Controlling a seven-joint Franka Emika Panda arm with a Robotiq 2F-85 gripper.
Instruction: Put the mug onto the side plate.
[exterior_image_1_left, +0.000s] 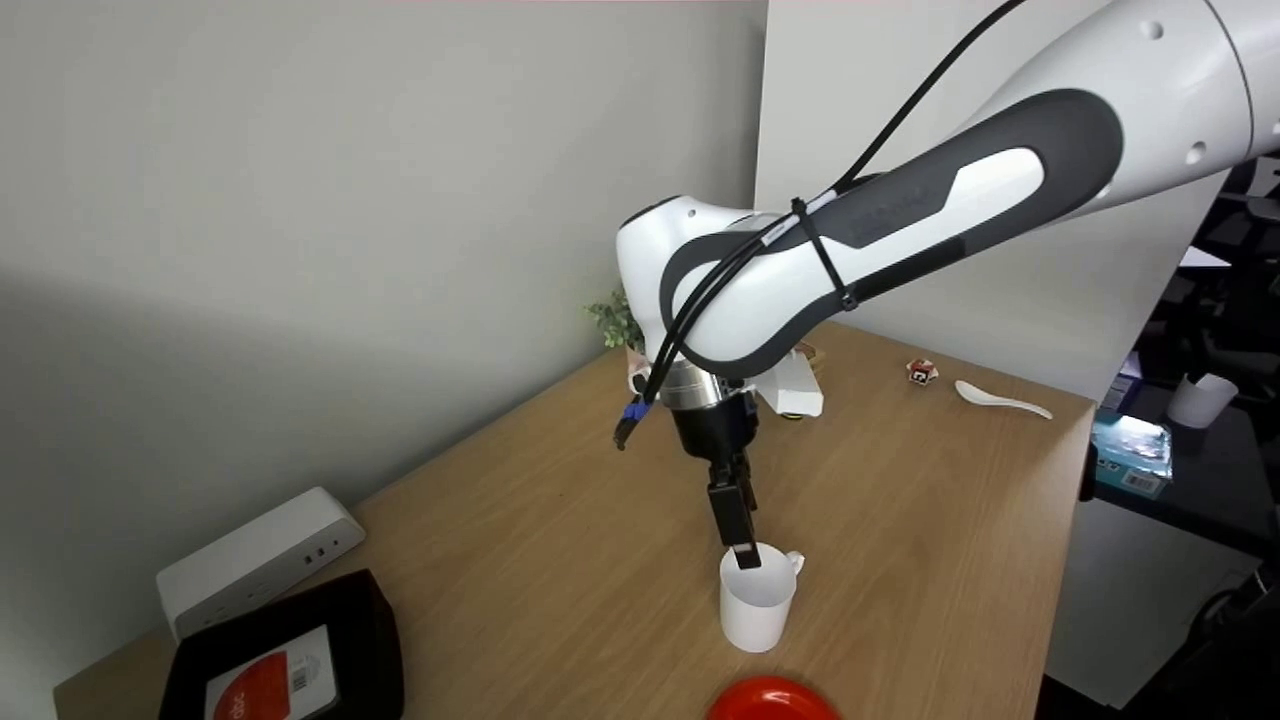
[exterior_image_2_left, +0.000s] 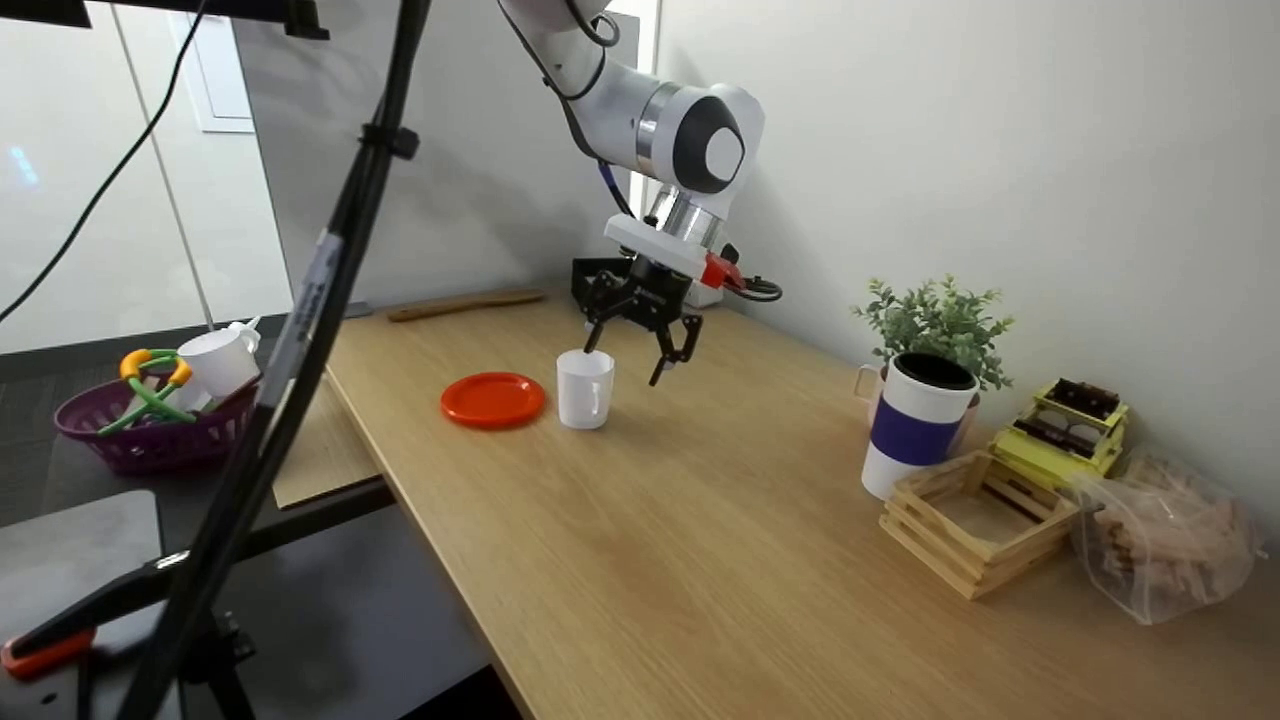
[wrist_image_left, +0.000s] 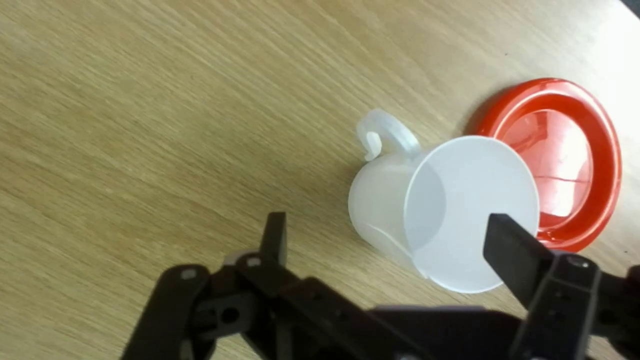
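Note:
The white mug (exterior_image_1_left: 755, 610) stands upright on the table, and it also shows in an exterior view (exterior_image_2_left: 584, 392) and in the wrist view (wrist_image_left: 465, 200). The red side plate (exterior_image_2_left: 492, 400) lies flat close beside it, apart from it; the wrist view shows it (wrist_image_left: 600, 165) partly behind the mug, and an exterior view cuts it off (exterior_image_1_left: 770, 700). My gripper (exterior_image_2_left: 623, 362) is open and holds nothing. In the wrist view its jaws (wrist_image_left: 390, 237) are spread, one finger overlapping the mug's mouth, the other over bare table. I cannot tell whether that finger dips inside the rim.
A black tray (exterior_image_1_left: 370, 640) and a white power box (exterior_image_1_left: 260, 560) lie by the wall. A potted plant (exterior_image_2_left: 940, 325), a blue-and-white cup (exterior_image_2_left: 915, 430), a wooden crate (exterior_image_2_left: 975, 520) and a plastic bag (exterior_image_2_left: 1165, 540) stand at the table's other end. A white spoon (exterior_image_1_left: 1000, 400) lies near an edge.

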